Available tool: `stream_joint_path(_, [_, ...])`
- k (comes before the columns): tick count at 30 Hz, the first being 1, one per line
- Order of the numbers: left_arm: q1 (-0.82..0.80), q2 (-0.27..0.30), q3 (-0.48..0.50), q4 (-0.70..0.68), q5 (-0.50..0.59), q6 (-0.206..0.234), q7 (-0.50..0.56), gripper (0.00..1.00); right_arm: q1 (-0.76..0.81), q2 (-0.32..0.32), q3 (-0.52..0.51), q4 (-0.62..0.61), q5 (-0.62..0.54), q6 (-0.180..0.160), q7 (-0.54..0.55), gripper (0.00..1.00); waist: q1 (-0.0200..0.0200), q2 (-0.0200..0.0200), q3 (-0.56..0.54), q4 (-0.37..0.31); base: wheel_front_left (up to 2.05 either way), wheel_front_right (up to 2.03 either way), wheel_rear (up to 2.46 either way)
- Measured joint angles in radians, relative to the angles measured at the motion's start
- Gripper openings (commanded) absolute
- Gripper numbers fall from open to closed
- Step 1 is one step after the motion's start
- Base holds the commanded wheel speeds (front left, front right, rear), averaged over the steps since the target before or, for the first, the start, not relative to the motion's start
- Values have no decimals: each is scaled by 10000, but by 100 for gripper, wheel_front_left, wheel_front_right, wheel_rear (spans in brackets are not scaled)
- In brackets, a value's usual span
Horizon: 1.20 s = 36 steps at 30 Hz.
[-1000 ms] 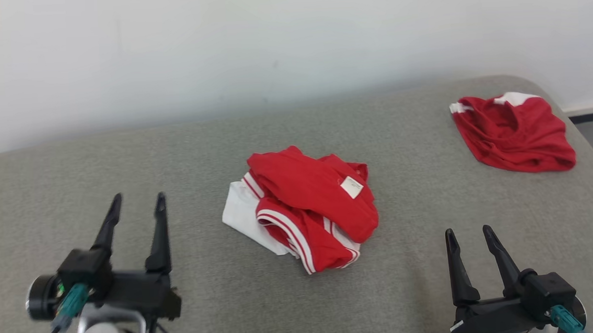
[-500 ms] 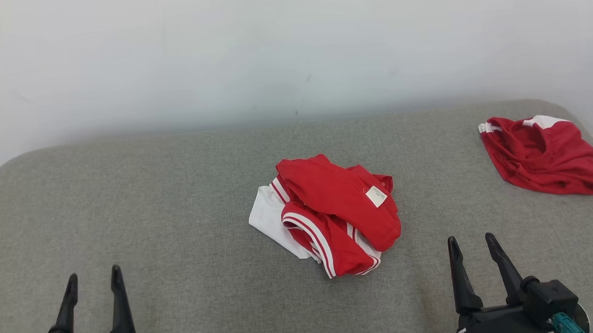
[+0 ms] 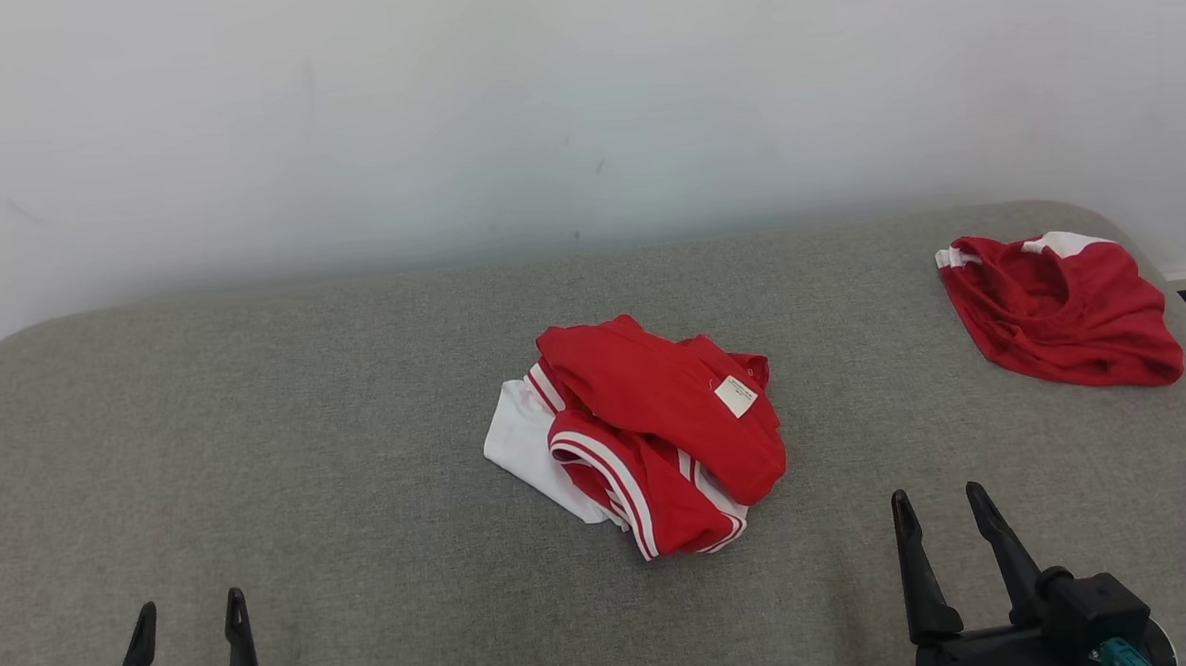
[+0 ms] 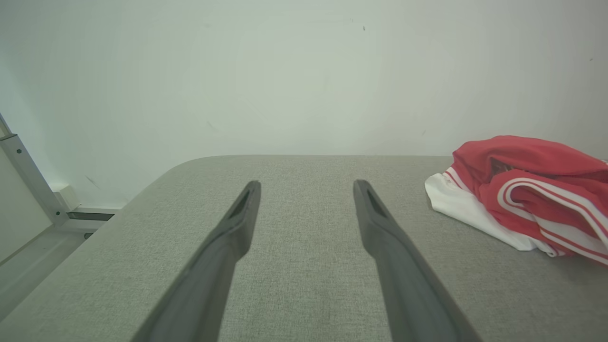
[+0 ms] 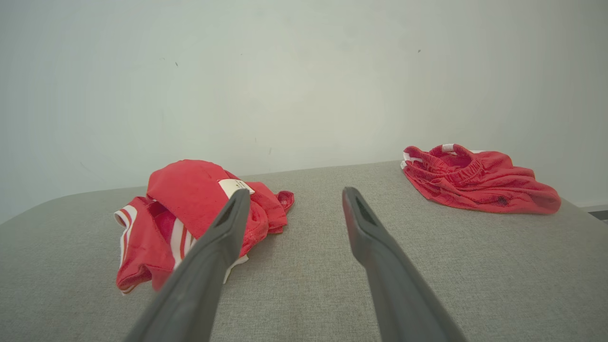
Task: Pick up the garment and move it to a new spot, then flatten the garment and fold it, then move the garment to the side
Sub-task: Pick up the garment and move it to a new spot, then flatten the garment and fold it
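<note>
Far to the left of the crumpled red-and-white garment (image 3: pixel 647 431), and nearer the robot than it, the left gripper (image 3: pixel 190 616) shows its two dark fingers spread wide with nothing between them. It hangs over bare grey upholstered surface (image 3: pixel 307 436), well apart from the cloth. In the left wrist view the garment lies off to the right of both fingers, and a pale metal frame (image 4: pixel 28 175) stands beyond the surface's edge on the side away from the garment.

The garment itself lies in a heap about mid-surface. It is red cloth with white stripes, with a white panel spilling out on its left side and a small white label (image 3: pixel 736 396) on its upper right. Behind it rises a plain white wall (image 3: pixel 543 95).

To the right of the garment, and again nearer the robot, the right gripper (image 3: pixel 936 503) is also spread wide and empty, clear of the cloth.

Farther right of the garment and farther from the robot, a second red garment (image 3: pixel 1058 313) with white trim and a gathered waistband lies crumpled by the surface's rounded corner, well apart from the heap.
</note>
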Motion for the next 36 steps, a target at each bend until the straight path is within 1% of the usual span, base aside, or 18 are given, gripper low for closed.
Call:
stream_joint_path(14, [117, 10, -31, 240, 307, -176, -2, 100, 109, -21, -38, 63, -61, 0, -2, 100, 0, 0, -67, -23, 0, 0, 0])
stream_joint_path(25, [104, 107, -63, 297, 345, -165, 0, 100, 119, -21, -33, 136, -144, 0, -2, 100, 0, 0, -90, 3, 0, 0, 0])
stream_joint_path(36, [114, 226, -119, 134, 355, 0, 174, 100, 145, -29, 19, 180, -146, 0, 0, 100, 0, 0, -146, 44, 0, 0, 0])
